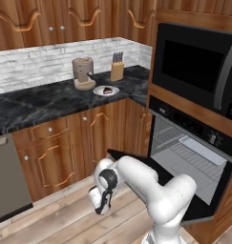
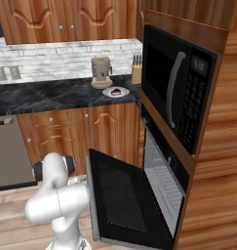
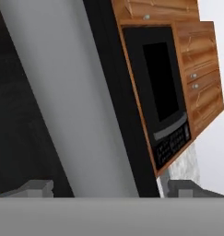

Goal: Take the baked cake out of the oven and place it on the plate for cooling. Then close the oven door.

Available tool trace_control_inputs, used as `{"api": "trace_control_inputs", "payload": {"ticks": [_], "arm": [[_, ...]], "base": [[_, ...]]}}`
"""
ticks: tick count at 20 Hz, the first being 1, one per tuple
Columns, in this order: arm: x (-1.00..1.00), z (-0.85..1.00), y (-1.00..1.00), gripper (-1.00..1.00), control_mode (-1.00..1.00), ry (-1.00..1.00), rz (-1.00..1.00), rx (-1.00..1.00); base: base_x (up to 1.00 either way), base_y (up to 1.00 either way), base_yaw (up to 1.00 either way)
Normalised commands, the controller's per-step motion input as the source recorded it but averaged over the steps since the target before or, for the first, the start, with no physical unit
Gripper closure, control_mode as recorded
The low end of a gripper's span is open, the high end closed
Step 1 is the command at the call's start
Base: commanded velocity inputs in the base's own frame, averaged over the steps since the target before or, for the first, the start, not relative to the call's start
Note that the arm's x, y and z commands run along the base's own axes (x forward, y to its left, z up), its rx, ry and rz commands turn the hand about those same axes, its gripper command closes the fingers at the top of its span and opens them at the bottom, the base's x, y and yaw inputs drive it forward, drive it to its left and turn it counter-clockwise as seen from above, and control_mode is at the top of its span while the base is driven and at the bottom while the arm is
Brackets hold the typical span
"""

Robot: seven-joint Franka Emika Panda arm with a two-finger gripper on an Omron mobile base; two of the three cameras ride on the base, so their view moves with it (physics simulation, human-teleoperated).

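The baked cake point(image 1: 107, 89) point(image 2: 116, 91), a small dark wedge, lies on the round white plate point(image 1: 102, 92) point(image 2: 109, 93) on the black counter. The oven point(image 1: 194, 152) point(image 2: 161, 180) stands open with its wire racks showing. Its oven door point(image 1: 123, 156) point(image 2: 120, 195) hangs lowered, part way down. My gripper point(image 1: 102, 202) point(image 3: 112, 186) sits low by the door's front edge, open and holding nothing. In the hand view a broad grey bar point(image 3: 72, 115), seemingly the door's handle, runs up between the fingertips point(image 3: 37, 186).
A pale grey baking tray point(image 1: 203, 147) rests on an oven rack. Above the oven is the black microwave point(image 1: 198, 71) point(image 2: 181, 93) point(image 3: 162, 87). A tan coffee machine point(image 1: 83, 72) and a knife block point(image 1: 117, 70) stand behind the plate. A grey dishwasher front point(image 1: 7, 181) is at the left.
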Motion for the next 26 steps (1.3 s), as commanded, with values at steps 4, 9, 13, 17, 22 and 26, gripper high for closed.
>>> {"api": "trace_control_inputs", "payload": {"ticks": [4,9,13,17,22,26], "arm": [[0.64,0.86,-1.00,-1.00,-1.00,0.01,0.00,0.00],[0.54,0.76,-1.00,-1.00,-1.00,0.03,0.00,0.00],[0.61,0.65,-1.00,-1.00,-1.00,0.11,0.01,0.08],[0.59,0.65,-1.00,-1.00,-1.00,0.15,0.02,0.11],[0.50,0.63,-1.00,-1.00,-1.00,0.13,0.03,0.14],[0.50,0.54,-1.00,-1.00,-1.00,0.11,0.02,0.12]], "base": [[0.00,0.00,0.00],[0.00,0.00,0.00],[0.00,0.00,0.00],[0.00,0.00,0.00],[0.00,0.00,0.00],[0.00,0.00,0.00]]}}
